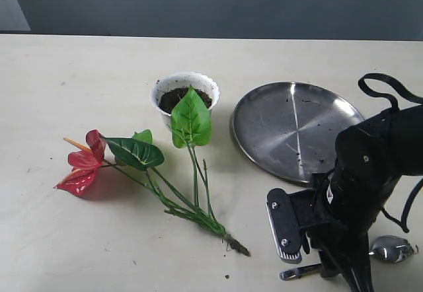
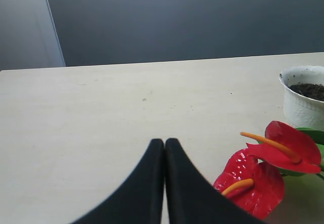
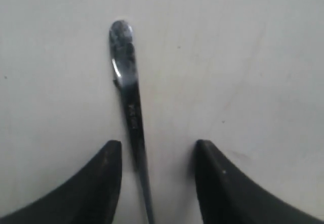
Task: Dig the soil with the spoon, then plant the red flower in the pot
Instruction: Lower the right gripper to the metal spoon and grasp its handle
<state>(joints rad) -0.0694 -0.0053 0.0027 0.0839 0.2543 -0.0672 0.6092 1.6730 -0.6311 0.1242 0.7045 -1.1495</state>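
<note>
- Evidently the opening step is in hand: the right gripper (image 3: pixel 158 153) hangs over the spoon (image 3: pixel 127 102), fingers spread, the thin handle running between them but gripped by neither.
- Next, I judge, it must drop and pinch that handle squarely, since the handle sits nearer one finger than the other.
- Largest on the table (image 1: pixel 66 239) is the steel plate (image 1: pixel 294 130), bare but for a few dark crumbs.
- Beside it, the red flower (image 1: pixel 82 166) lies flat, roots toward the spoon, one leaf resting on the pot (image 1: pixel 185 94).
- That white pot holds the soil (image 1: pixel 173 97), dark, nearly to the rim.
- Idle near the blooms, the left gripper (image 2: pixel 164 148) has its fingers pressed together, holding nothing.
</note>
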